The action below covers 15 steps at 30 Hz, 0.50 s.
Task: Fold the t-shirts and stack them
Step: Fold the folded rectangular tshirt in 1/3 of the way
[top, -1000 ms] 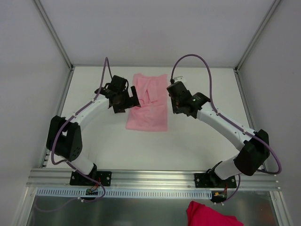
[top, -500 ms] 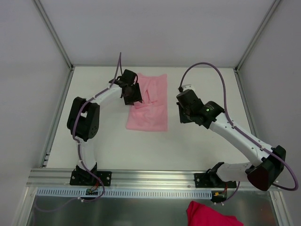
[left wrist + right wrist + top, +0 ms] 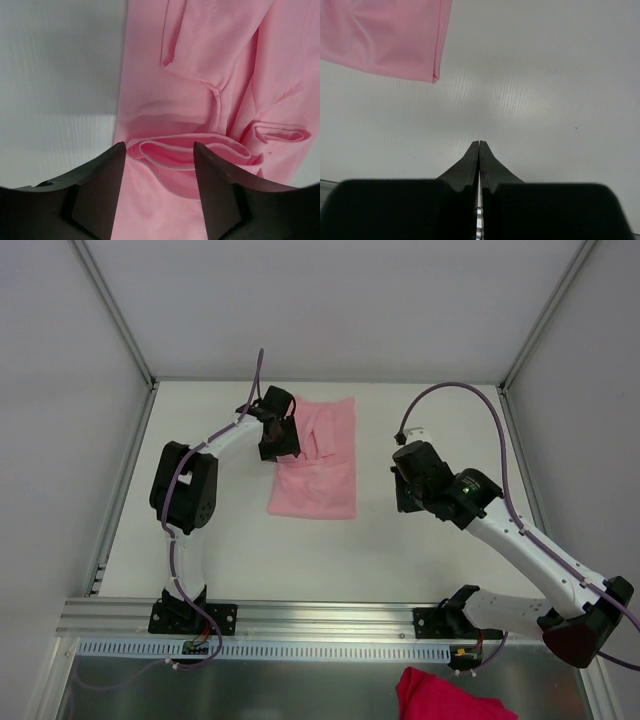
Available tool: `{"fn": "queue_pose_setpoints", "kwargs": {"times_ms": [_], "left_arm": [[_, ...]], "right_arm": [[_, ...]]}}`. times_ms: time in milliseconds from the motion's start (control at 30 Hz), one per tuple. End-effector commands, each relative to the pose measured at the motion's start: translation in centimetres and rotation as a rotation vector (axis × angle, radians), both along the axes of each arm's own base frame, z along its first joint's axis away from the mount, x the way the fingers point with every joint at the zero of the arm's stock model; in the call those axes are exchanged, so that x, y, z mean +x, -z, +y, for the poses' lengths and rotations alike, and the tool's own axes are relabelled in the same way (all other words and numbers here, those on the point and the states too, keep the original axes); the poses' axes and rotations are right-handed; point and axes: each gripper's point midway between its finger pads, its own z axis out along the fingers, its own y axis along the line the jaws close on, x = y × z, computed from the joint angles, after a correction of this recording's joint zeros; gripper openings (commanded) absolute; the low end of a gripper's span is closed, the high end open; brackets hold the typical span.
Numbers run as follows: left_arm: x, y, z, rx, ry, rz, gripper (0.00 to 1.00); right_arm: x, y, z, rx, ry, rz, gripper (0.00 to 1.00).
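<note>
The white table carried one pale-pink t-shirt, lying partly folded at the far middle, its long axis running from the near side towards the back wall. The left arm reached to the shirt's left edge and was much the nearer. The right arm stood off to the right, well apart from the cloth. The left gripper sat over the upper left part of the shirt, jaws half apart astride a bunched fold, not yet clamped on it. The right gripper was clenched and empty above bare table, the shirt's near right corner ahead to its left. Judging by this, the next pull belonged to the left arm.
</note>
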Motion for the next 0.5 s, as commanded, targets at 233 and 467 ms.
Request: {"fn": "queue_pose_setpoints", "kwargs": {"times_ms": [233, 467], "left_arm": [[-0.3, -2.6, 1.7, 0.059, -0.026, -0.047, 0.55], [-1.1, -2.4, 1.1, 0.017, -0.014, -0.035, 0.42]], "right_arm": [[-1.1, 1.0, -0.7, -0.001, 0.016, 0.022, 0.01], [-1.4, 1.4, -1.0, -0.004, 0.021, 0.028, 0.01]]}}
